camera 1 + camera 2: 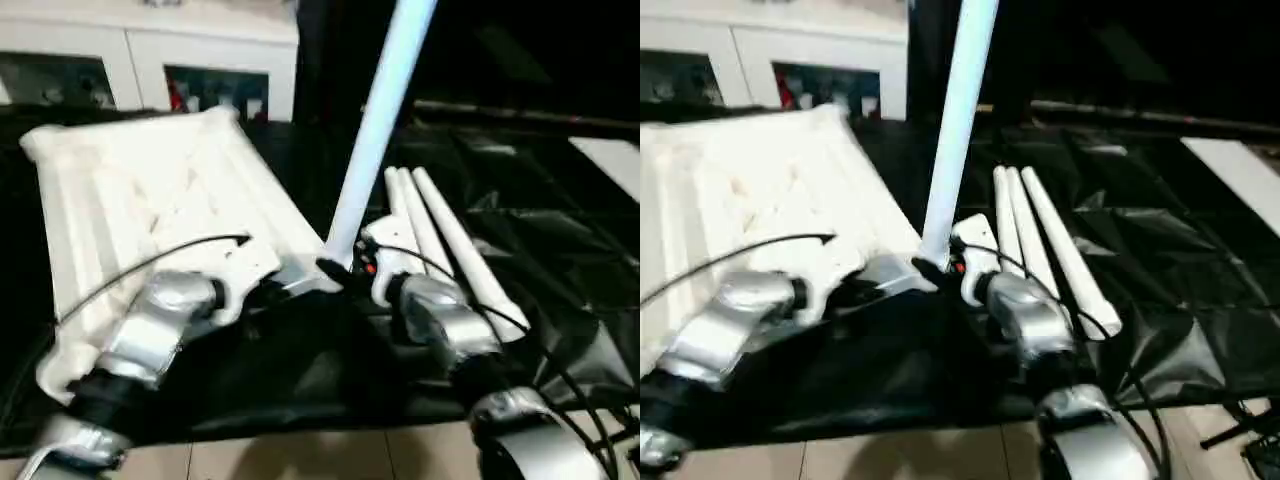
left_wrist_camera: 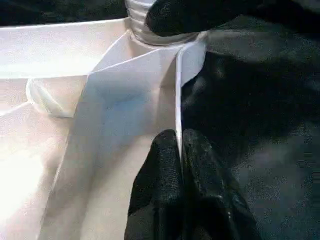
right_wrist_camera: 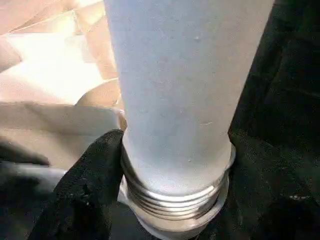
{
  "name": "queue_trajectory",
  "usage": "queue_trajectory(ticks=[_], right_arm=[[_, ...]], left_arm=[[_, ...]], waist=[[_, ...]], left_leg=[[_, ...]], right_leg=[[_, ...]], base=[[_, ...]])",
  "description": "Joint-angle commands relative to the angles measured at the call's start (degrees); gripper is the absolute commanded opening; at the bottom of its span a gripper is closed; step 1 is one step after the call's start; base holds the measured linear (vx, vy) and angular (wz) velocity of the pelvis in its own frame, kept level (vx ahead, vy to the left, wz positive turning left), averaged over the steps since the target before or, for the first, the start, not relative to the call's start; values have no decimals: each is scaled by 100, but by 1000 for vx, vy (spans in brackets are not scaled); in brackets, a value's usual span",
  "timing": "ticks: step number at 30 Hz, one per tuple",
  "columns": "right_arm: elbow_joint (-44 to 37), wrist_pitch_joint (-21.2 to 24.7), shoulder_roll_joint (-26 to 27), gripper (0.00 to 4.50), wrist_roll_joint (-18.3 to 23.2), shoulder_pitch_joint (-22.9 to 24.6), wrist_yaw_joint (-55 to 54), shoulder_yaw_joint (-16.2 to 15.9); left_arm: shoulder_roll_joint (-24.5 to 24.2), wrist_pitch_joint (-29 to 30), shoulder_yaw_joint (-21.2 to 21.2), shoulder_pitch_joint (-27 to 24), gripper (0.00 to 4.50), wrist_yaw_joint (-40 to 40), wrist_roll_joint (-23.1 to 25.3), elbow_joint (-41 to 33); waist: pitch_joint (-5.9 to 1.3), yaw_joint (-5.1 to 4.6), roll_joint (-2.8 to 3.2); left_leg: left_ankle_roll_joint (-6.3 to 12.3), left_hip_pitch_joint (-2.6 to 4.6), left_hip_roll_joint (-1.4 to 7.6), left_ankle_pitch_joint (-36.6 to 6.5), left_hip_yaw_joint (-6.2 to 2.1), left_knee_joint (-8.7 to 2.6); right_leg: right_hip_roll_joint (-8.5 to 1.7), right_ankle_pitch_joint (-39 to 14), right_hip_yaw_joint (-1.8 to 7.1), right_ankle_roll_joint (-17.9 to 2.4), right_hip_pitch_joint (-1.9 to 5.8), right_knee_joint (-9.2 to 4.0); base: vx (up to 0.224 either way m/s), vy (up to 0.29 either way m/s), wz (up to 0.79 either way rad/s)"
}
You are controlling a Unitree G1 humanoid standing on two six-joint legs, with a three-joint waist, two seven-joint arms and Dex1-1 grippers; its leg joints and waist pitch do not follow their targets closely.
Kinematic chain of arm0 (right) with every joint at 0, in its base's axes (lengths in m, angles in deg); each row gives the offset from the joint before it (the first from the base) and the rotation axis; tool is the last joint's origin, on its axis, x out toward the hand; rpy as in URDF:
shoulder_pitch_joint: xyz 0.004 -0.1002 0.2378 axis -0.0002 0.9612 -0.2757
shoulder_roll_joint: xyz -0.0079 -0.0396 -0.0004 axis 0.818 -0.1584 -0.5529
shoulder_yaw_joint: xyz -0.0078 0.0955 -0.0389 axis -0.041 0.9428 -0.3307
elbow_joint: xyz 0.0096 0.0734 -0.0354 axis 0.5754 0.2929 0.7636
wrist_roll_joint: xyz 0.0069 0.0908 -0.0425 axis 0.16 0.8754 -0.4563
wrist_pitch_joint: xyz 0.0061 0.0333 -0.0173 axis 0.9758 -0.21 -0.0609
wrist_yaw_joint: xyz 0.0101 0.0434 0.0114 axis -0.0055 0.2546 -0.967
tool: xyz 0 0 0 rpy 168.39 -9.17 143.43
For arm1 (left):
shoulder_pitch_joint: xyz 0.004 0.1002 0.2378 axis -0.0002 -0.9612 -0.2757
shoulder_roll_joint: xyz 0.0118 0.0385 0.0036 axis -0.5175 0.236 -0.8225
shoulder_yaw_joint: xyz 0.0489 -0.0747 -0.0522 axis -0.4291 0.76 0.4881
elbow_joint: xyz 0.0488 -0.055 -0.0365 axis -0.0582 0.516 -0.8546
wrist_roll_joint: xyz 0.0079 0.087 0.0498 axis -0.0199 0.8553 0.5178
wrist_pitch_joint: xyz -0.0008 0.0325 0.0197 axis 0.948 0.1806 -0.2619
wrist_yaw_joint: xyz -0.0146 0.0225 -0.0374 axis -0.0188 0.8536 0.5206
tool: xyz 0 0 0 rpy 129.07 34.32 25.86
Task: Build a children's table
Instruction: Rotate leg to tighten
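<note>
the table top [image 1: 150,200] lies underside up on the draped work table [image 1: 560,250], at about nine o'clock from centre. at its corner toward five o'clock one leg [image 1: 375,130] stands tilted in the socket. three more legs [image 1: 440,240] lie side by side on the drape at three o'clock. a cabinet [image 1: 150,50] stands behind at eleven o'clock.

One tabletop [image 1: 150,190], four legs [image 1: 440,235]

Upright leg [image 1: 375,130] in tabletop [image 1: 150,190] corner, apparently
</note>
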Motion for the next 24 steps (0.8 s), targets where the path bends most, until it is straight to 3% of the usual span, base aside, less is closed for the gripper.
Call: queue_trajectory(ticks=[1, 5, 6, 9, 12, 16, 18, 20, 22, 24], right_arm=[[769, 349, 224, 276, 62, -138, -794, 184], [1056, 273, 430, 276, 80, -404, -1182, 310], [1141, 235, 493, 276, 58, -471, -1257, 320], [1280, 114, 602, 276, -11, -558, -1184, 257], [1286, 106, 607, 276, -17, -563, -1147, 246], [1420, -110, 605, 276, -181, -658, -1028, 180], [1448, -190, 604, 332, -164, -690, -947, 220], [1411, -359, 535, 346, -93, -721, -640, 269], [1374, -401, 498, 366, -93, -716, -537, 255], [950, -473, 220, 393, -65, -593, 135, 151]], left_arm=[[599, 321, -394, 82, 0, -252, -131, -227], [947, 702, -428, 128, 0, -498, -110, -475], [1017, 784, -459, 127, 0, -517, -92, -583], [948, 864, -488, 57, 0, -505, -52, -687], [890, 818, -476, 54, 0, -514, -18, -627], [735, 774, -406, 74, 0, -538, 93, -489], [687, 781, -396, 74, 0, -536, 108, -490], [518, 673, -409, 48, 0, -413, 144, -507], [457, 612, -414, 41, 0, -370, 161, -502], [137, 229, -360, -43, 0, 15, 55, -443]], waist=[[-218, 12, 103], [-233, 1, 102], [-241, 20, 57], [-260, 4, 56], [-280, 1, 47], [-263, -3, 60], [-255, -11, 69], [-264, -21, 68], [-284, -13, 69], [-330, 11, 54]], left_leg=[[-186, -33, 117, -1766, -27, -433], [-153, -61, 115, -1736, -25, -430], [-116, -86, 118, -1626, -21, -430], [-96, -135, 123, -1422, -26, -440], [-38, -124, 120, -1186, -3, -430], [-24, -111, 114, -1313, 8, -436], [-49, -108, 124, -1447, -3, -445], [-39, -113, 127, -1482, -10, -447], [-7, -118, 135, -1294, -2, -436], [148, -157, 126, -763, 24, -391]], right_leg=[[-394, -2680, 324, -522, 139, -676], [-385, -2309, 326, -553, 129, -649], [-397, -2248, 331, -521, 144, -636], [-385, -1818, 331, -571, 175, -591], [-363, -1221, 339, -724, 189, -539], [-373, -1453, 340, -740, 182, -572], [-379, -1661, 340, -706, 167, -592], [-375, -1653, 340, -712, 173, -585], [-378, -1325, 351, -799, 182, -556], [-364, -500, 359, -949, 234, -468]], base=[[0, 0, 0], [0, 0, 0], [0, 0, 0], [0, 0, 0], [0, 0, 0], [0, 0, 0], [0, 0, 0], [0, 0, 0], [0, 0, 0], [0, 0, 0]])
